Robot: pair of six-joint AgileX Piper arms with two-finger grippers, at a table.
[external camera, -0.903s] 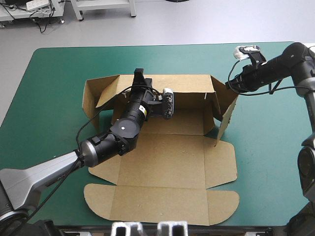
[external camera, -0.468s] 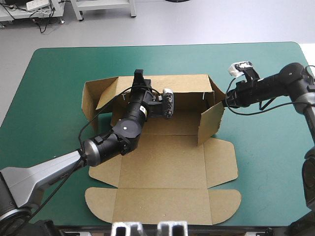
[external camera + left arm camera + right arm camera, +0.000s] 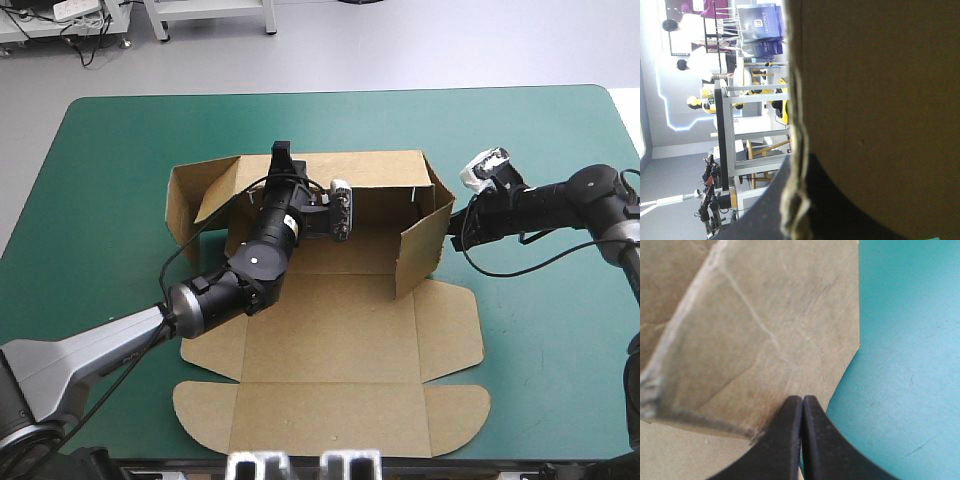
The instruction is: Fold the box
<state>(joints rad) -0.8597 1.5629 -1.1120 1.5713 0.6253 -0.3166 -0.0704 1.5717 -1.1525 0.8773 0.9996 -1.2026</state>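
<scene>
The brown box [image 3: 330, 320] lies as a cut sheet on the teal-green cover, with its back wall [image 3: 375, 170] raised. My left gripper [image 3: 283, 155] is at the top edge of that back wall. In the left wrist view the board [image 3: 875, 100] fills the space ahead, its edge running between my left gripper [image 3: 802, 170] and its black fingers. My right gripper [image 3: 452, 232] is shut, its tip against the outside of the standing right side wall [image 3: 420, 250]. From the right wrist, that gripper [image 3: 802, 399] touches the flap [image 3: 765, 330] near its lower edge.
The left side wall and its flap [image 3: 190, 200] stand half raised beside my left arm. The lid panel with rounded tabs [image 3: 330, 415] lies flat near the table's front edge. Bare teal-green cover [image 3: 540, 330] lies to the right of the box.
My right gripper has moved nearer and leftward, pushing the right side wall inward until it stands closer to the box's floor. The left arm has not moved.
</scene>
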